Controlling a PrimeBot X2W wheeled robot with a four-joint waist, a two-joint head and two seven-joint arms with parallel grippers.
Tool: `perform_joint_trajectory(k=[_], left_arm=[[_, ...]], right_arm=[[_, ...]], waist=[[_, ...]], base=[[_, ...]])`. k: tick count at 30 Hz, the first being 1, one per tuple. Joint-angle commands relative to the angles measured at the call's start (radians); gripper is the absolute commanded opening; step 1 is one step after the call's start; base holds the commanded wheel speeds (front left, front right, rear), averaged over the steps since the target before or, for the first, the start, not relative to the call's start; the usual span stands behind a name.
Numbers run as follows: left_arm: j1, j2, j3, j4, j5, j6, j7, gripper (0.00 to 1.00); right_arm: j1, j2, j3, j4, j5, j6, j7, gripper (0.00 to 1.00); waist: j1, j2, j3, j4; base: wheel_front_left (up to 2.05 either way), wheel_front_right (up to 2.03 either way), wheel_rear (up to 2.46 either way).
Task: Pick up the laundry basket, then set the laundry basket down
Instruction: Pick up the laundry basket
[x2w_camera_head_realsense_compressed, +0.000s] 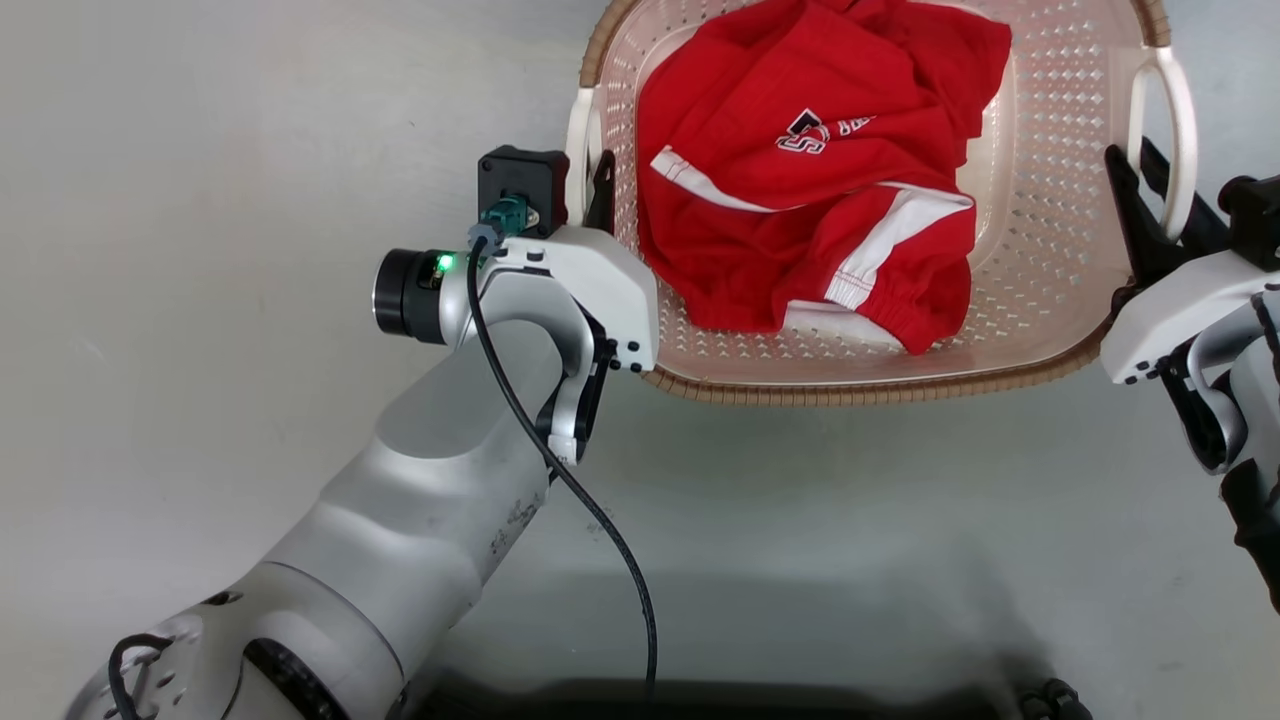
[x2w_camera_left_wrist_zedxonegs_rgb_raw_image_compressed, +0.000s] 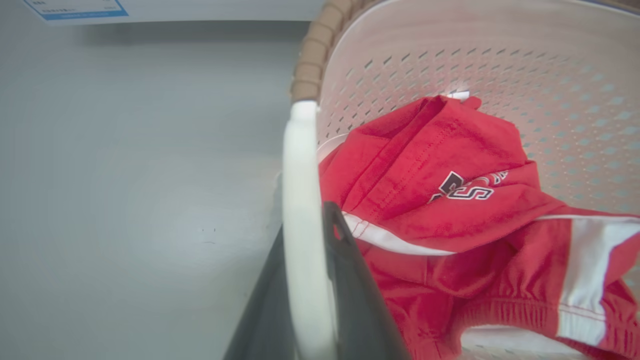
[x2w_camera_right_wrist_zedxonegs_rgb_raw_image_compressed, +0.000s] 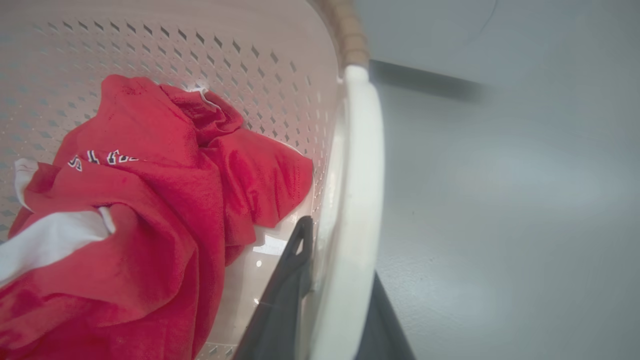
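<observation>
The laundry basket (x2w_camera_head_realsense_compressed: 1050, 250), pale pink with perforated walls and a brown woven rim (x2w_camera_head_realsense_compressed: 860, 392), lies at the top of the head view with a red and white garment (x2w_camera_head_realsense_compressed: 810, 170) inside. My left gripper (x2w_camera_head_realsense_compressed: 590, 190) is shut on its left white handle (x2w_camera_head_realsense_compressed: 578, 140); in the left wrist view the handle (x2w_camera_left_wrist_zedxonegs_rgb_raw_image_compressed: 300, 165) runs between the two dark fingers (x2w_camera_left_wrist_zedxonegs_rgb_raw_image_compressed: 350, 280). My right gripper (x2w_camera_head_realsense_compressed: 1160, 200) is shut on the right white handle (x2w_camera_head_realsense_compressed: 1180, 110), which the right wrist view shows as a handle (x2w_camera_right_wrist_zedxonegs_rgb_raw_image_compressed: 360, 150) clamped between the fingers (x2w_camera_right_wrist_zedxonegs_rgb_raw_image_compressed: 285, 295).
Plain grey floor (x2w_camera_head_realsense_compressed: 250, 200) surrounds the basket. My dark base (x2w_camera_head_realsense_compressed: 700, 700) fills the bottom edge of the head view. A white surface with a blue-edged label (x2w_camera_left_wrist_zedxonegs_rgb_raw_image_compressed: 75, 9) stands at the far end of the left wrist view.
</observation>
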Motion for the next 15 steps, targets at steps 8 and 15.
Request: perform_joint_trajectory(k=[8,15], left_arm=[[0.061,0.023,-0.012,0.022,-0.02,-0.016,-0.015,0.0],[0.123,0.023,-0.015,0.064,-0.035,-0.036,-0.015,0.0]], right_arm=[[0.06,0.005,0.108,0.069,0.013,0.006,-0.005,0.0],[0.077,0.047,0.183,0.16,0.085,0.006,-0.005,0.0]], waist=[[0.0,0.0,-0.097,-0.013],[0.0,0.0,-0.211,-0.045]], base=[[0.0,0.0,0.0],[0.0,0.0,0.0]])
